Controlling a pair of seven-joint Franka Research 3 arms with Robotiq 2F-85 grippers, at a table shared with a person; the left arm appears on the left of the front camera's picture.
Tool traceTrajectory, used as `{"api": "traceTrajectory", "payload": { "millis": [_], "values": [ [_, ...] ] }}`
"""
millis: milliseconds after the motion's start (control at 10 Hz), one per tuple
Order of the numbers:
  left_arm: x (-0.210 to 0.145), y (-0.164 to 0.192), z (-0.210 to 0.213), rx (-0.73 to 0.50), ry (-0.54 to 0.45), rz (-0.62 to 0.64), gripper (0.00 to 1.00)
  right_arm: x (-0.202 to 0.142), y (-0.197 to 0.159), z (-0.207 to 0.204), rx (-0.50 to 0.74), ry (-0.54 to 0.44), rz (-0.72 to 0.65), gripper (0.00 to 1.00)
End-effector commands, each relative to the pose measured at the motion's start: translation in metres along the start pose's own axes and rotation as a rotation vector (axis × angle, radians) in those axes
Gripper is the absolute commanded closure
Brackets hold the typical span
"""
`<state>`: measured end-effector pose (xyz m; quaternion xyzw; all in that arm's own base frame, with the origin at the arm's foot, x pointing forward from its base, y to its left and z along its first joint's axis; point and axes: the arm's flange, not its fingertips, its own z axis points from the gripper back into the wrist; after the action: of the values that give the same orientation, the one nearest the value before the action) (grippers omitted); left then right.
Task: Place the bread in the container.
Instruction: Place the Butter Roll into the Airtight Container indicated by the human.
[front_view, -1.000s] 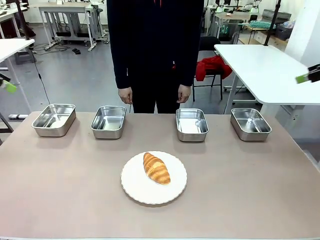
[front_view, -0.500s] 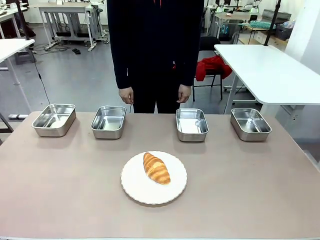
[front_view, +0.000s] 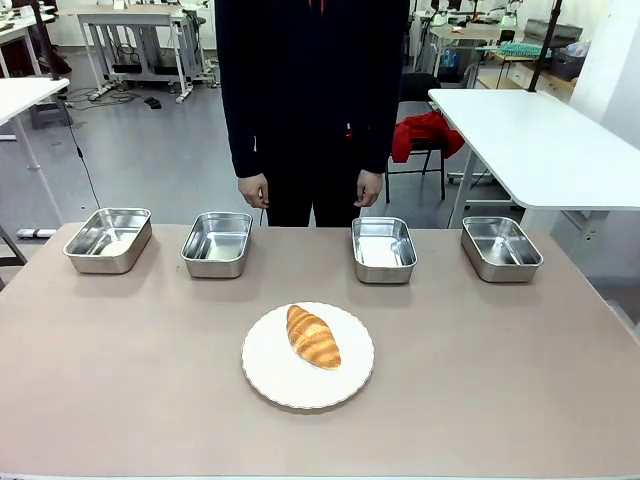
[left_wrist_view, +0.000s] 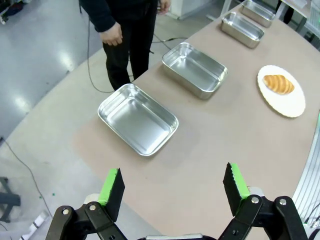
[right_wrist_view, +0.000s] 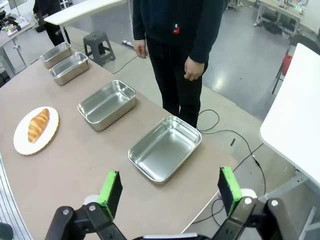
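Observation:
The bread (front_view: 313, 336), a golden-brown croissant, lies on a round white plate (front_view: 280, 380) in the middle of the table; it also appears as bread (left_wrist_view: 278, 83) and bread (right_wrist_view: 37, 124) in the wrist views. Several steel containers stand in a row along the far edge: container (front_view: 108, 239), container (front_view: 217, 243), container (front_view: 383, 248). My left gripper (left_wrist_view: 174, 187) hovers open high off to the left, outside the front view. My right gripper (right_wrist_view: 170, 189) hangs open high off to the right, outside the front view. Both hold nothing.
A person (front_view: 312, 100) in dark clothes stands at the far side, hands (front_view: 252, 189) hanging by the table edge. A fourth pan (front_view: 500, 247) sits far right. A white table (front_view: 540, 140) stands beyond at right. Bare tabletop surrounds the plate.
The green fingertips seen at the left and right edges of the front view a second ago have left the picture. Bread, plate and pans have not moved.

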<state>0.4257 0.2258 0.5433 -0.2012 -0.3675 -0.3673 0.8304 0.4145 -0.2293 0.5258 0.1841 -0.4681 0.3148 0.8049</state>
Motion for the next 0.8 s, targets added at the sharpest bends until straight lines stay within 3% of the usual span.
{"api": "traceTrajectory", "payload": {
  "millis": [0,700],
  "values": [
    [0.001,-0.006,-0.001,-0.015,-0.021,0.000,0.00,0.005,0.007,0.003,-0.003,-0.043,0.028,0.00],
    [0.002,-0.027,-0.005,-0.006,-0.015,0.044,0.00,0.018,0.036,-0.003,-0.034,-0.025,0.035,0.00]
  ]
}}
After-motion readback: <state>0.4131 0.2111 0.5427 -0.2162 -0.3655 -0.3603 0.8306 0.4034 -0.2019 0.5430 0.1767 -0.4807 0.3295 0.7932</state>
